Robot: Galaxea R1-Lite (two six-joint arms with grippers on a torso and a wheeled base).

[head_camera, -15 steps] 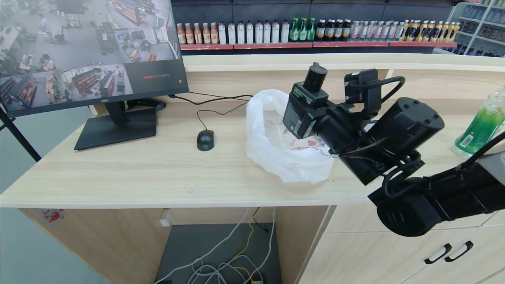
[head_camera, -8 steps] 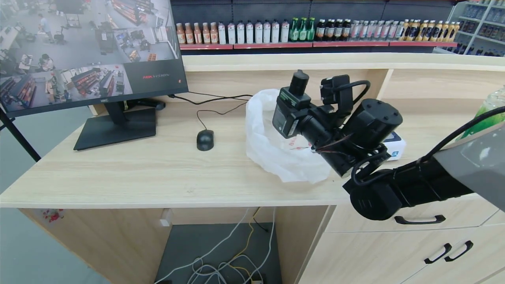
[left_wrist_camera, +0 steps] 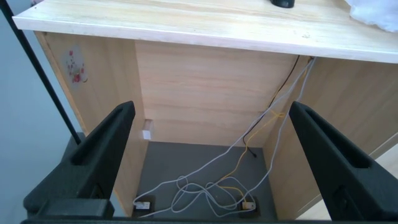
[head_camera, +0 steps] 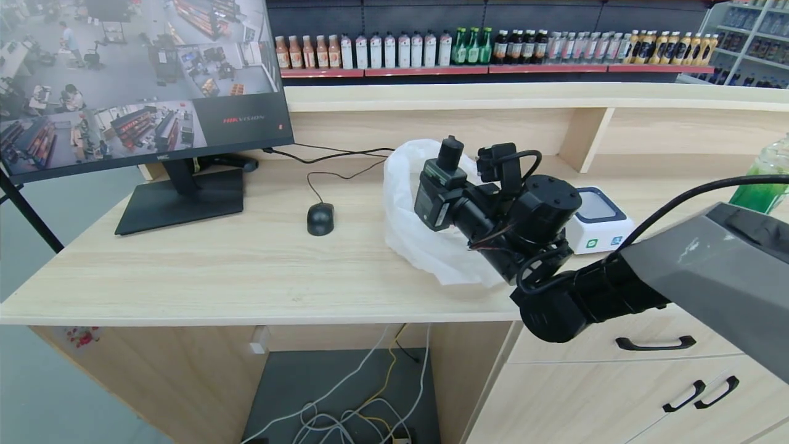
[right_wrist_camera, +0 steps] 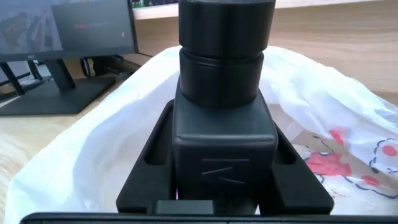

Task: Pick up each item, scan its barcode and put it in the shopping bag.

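My right gripper (head_camera: pixel 455 202) is shut on a black bottle (head_camera: pixel 439 185) with a green label and a round black cap. It holds the bottle tilted over the mouth of the white shopping bag (head_camera: pixel 404 209) on the counter. In the right wrist view the black bottle (right_wrist_camera: pixel 224 118) stands between the fingers (right_wrist_camera: pixel 152 158), with the shopping bag (right_wrist_camera: pixel 87 155) and a red-printed item (right_wrist_camera: pixel 336 162) inside it just beyond. My left gripper (left_wrist_camera: pixel 211 146) hangs open below the counter edge, with nothing between its fingers.
A white barcode scanner (head_camera: pixel 596 223) sits right of the bag. A green bottle (head_camera: pixel 759 182) stands at the far right. A mouse (head_camera: pixel 320 219) and a monitor (head_camera: pixel 132 80) with its stand are to the left. Cables (left_wrist_camera: pixel 217 186) lie under the counter (head_camera: pixel 216 265).
My right arm has moved left and down with the black bottle, bringing it closer over the bag's mouth. The scanner, hidden behind the arm before, is now in sight.
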